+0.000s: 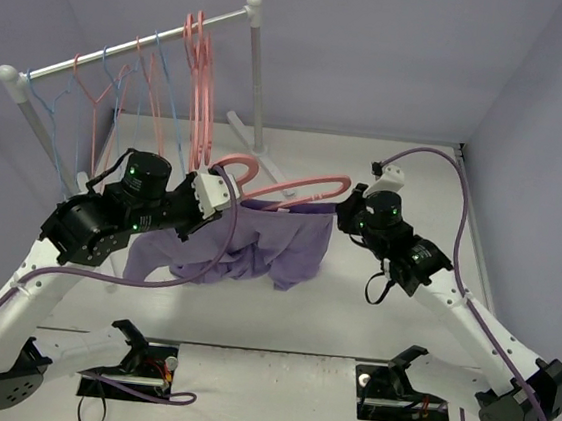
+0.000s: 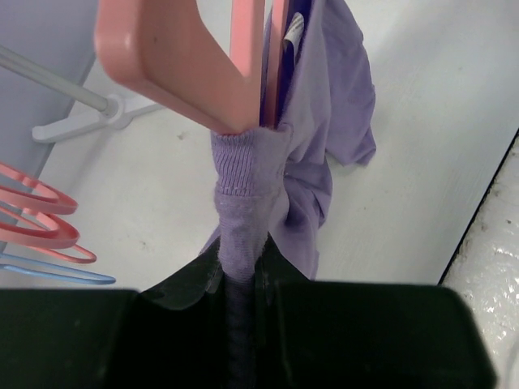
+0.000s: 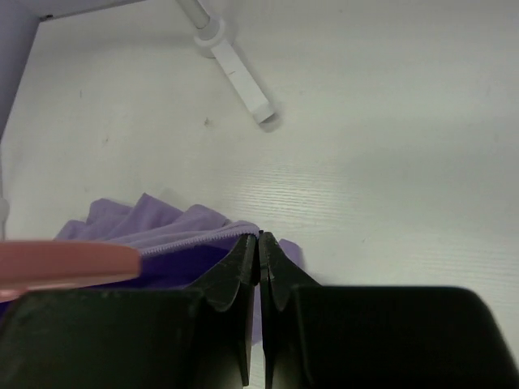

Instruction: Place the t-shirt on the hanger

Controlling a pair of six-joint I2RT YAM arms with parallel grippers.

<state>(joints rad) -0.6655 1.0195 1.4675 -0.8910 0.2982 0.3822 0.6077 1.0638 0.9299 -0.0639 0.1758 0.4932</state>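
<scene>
Pinching the t-shirt (image 2: 324, 121) by its ribbed collar, my left gripper (image 2: 243, 275) held it bunched under the hanger (image 2: 186, 65), mid-table on the near side of the rack (image 1: 138, 45), ready for threading. My right gripper (image 3: 259, 243) had its jaws together at the collar's right edge; couldn't tell if cloth was caught.

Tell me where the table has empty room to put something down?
Bare table lies in front, between the hanging t-shirt and the arm bases, and at the back right, past the rack's foot. It's crowded in the middle around the hanger and at the left under the rack.
</scene>
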